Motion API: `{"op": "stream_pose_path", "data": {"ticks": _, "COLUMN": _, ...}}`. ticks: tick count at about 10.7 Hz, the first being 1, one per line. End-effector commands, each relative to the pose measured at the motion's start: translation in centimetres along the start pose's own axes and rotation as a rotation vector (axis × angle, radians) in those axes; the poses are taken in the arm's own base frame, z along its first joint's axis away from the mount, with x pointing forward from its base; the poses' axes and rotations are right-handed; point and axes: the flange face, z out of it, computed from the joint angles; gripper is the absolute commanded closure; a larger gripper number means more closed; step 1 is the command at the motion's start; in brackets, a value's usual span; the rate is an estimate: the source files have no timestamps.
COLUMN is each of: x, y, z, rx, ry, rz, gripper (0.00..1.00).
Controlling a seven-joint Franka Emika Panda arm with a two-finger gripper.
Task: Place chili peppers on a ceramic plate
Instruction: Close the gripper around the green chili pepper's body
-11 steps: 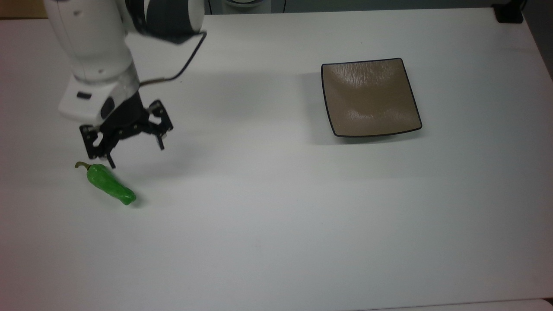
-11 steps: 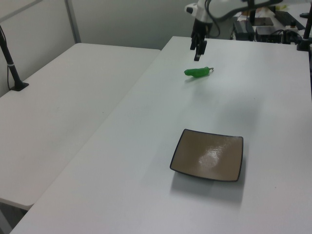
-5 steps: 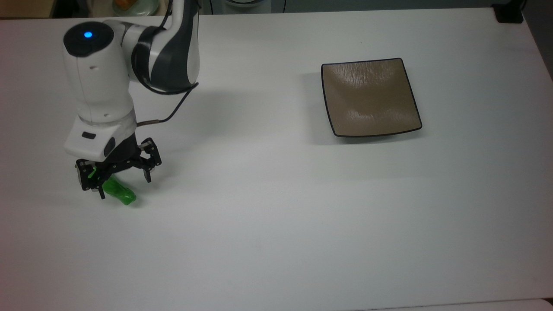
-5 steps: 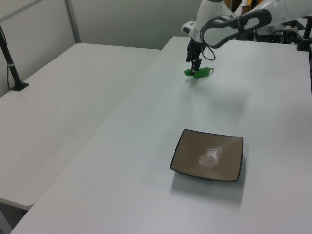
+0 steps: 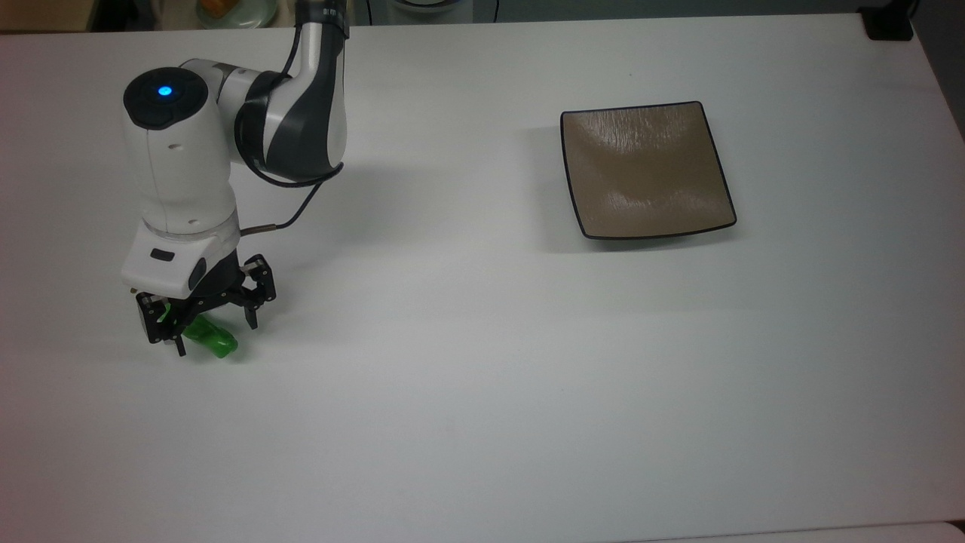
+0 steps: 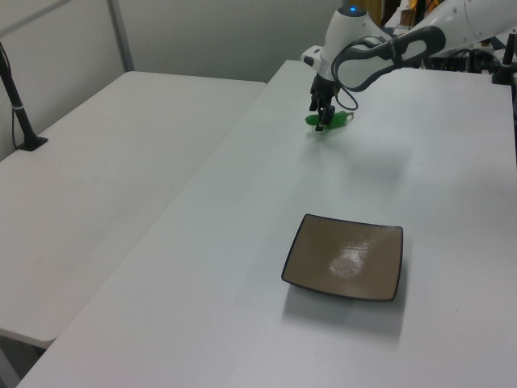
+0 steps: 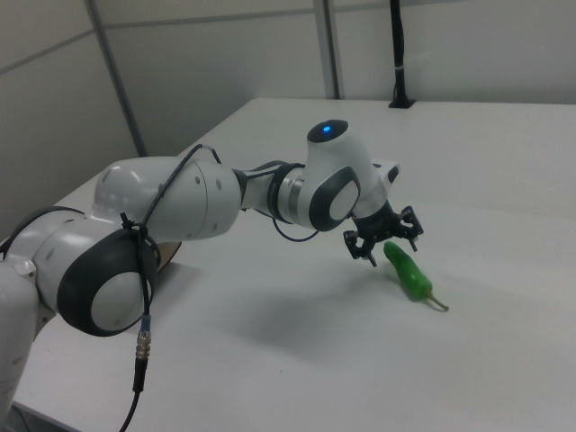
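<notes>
The green chili pepper (image 5: 213,341) lies on the white table near the top view's left edge, its stem end covered by the hand. My gripper (image 5: 215,336) is low over it and open, one finger on each side of the pepper's body, and it has not closed on the pepper. In the right view the gripper (image 7: 393,250) straddles the blunt end of the pepper (image 7: 410,277), whose stem points away from it. In the left view the gripper (image 6: 323,122) and pepper (image 6: 338,120) are far back. The square brown ceramic plate (image 5: 644,170) (image 6: 343,257) sits empty, well off to the top view's right.
Wide bare tabletop separates the pepper from the plate. A black mount (image 5: 888,24) stands at the top view's far right corner. In the left view a second white table (image 6: 105,170) with a black post (image 6: 20,113) adjoins on the left view's left.
The gripper came down from above and behind the pepper until its open fingers stood either side of it. In the last half second it barely shifted. Pepper and plate have not moved.
</notes>
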Motion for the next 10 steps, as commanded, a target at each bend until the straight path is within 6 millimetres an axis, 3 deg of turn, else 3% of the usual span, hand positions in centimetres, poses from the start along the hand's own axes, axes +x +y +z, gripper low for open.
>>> {"op": "stream_pose_path", "data": {"ticks": 1, "x": 0.08, "y": 0.23, "z": 0.8, "rx": -0.025, "ry": 0.002, "rz": -0.018, "gripper": 0.31}}
{"op": "stream_pose_path", "data": {"ticks": 5, "x": 0.19, "y": 0.19, "z": 0.69, "rx": -0.026, "ry": 0.003, "rz": -0.018, "gripper": 0.47}}
{"op": "stream_pose_path", "data": {"ticks": 7, "x": 0.13, "y": 0.11, "z": 0.86, "rx": -0.024, "ry": 0.001, "rz": -0.019, "gripper": 0.68}}
{"op": "stream_pose_path", "data": {"ticks": 9, "x": 0.16, "y": 0.14, "z": 0.75, "rx": -0.026, "ry": 0.001, "rz": -0.02, "gripper": 1.0}}
{"op": "stream_pose_path", "data": {"ticks": 10, "x": 0.09, "y": 0.08, "z": 0.79, "rx": -0.023, "ry": -0.002, "rz": -0.02, "gripper": 1.0}}
